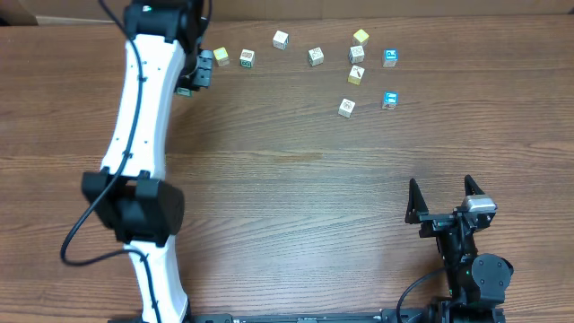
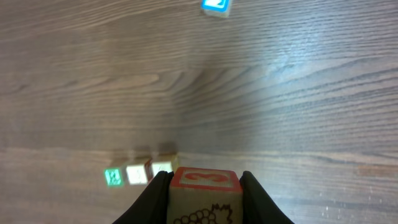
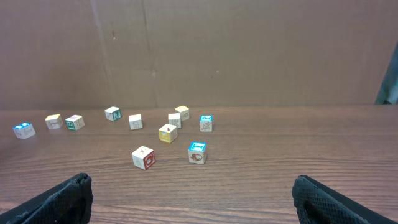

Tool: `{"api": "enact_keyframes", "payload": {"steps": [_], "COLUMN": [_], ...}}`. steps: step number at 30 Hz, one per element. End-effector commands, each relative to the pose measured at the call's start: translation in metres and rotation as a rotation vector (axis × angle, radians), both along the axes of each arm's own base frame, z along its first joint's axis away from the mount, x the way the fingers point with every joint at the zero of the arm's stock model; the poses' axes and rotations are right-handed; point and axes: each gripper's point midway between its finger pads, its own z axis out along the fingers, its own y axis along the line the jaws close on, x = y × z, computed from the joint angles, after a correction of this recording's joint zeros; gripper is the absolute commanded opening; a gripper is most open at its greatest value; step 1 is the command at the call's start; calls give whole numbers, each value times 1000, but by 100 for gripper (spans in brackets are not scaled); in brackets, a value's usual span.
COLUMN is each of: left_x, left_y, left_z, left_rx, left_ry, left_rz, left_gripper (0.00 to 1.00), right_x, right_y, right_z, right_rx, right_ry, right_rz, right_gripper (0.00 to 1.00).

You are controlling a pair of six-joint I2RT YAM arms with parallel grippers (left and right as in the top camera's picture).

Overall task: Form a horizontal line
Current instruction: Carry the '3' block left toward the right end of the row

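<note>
My left gripper [image 1: 203, 70] reaches to the far left of the table, shut on a wooden cube [image 2: 205, 186] with a red-bordered face and a grape drawing. Just to its right a yellowish cube [image 1: 221, 57] and a green-lettered cube [image 1: 247, 58] sit side by side. The left wrist view shows a green-faced cube [image 2: 113, 177] and two pale cubes [image 2: 135, 174] in a short row beyond the held one. My left gripper [image 2: 205, 177] hangs above the table there. My right gripper [image 1: 439, 193] is held open above the table near the front right, nothing between its fingers [image 3: 74, 193].
Loose cubes are scattered at the far right: pale ones [image 1: 281, 39] [image 1: 315, 56] [image 1: 347, 108], yellow ones [image 1: 360, 37] [image 1: 356, 74] and blue-faced ones [image 1: 390, 57] [image 1: 389, 100]. Another blue cube [image 2: 216, 5] lies near the left gripper. A brown wall [image 3: 249, 50] backs the table.
</note>
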Motion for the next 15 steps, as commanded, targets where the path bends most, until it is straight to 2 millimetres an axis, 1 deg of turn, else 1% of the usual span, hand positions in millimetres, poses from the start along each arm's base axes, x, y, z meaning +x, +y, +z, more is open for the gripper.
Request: {"api": "enact_keyframes", "payload": {"steps": [1,5,7,10,12,15], "left_x": [-16,-34,-47,-68,-81,-90], "left_y": [7,16,20,32,41,54], "left_z": [26,19,11,-10,-29,-59], "left_rx": [1,29,37,23,5,-6], "left_ry": [-66,-90,-98,-104,-104,-98], "left_rz": [49,87,100,167,247,323], "left_gripper": [5,5,5,5,4,4], "right_x": [0,0,0,0,0,0], "right_y": [-1,-1,-1,-1,-1,-1], "right_z": [-3,-3,-3,-3,-3,-3], "right_rx": [-5,-5,-5,-5,-5,-5], "right_ry": [0,0,0,0,0,0], "right_rz": [-2,-2,-2,-2,-2,-2], "right_gripper": [100,100,100,100,100,100]}}
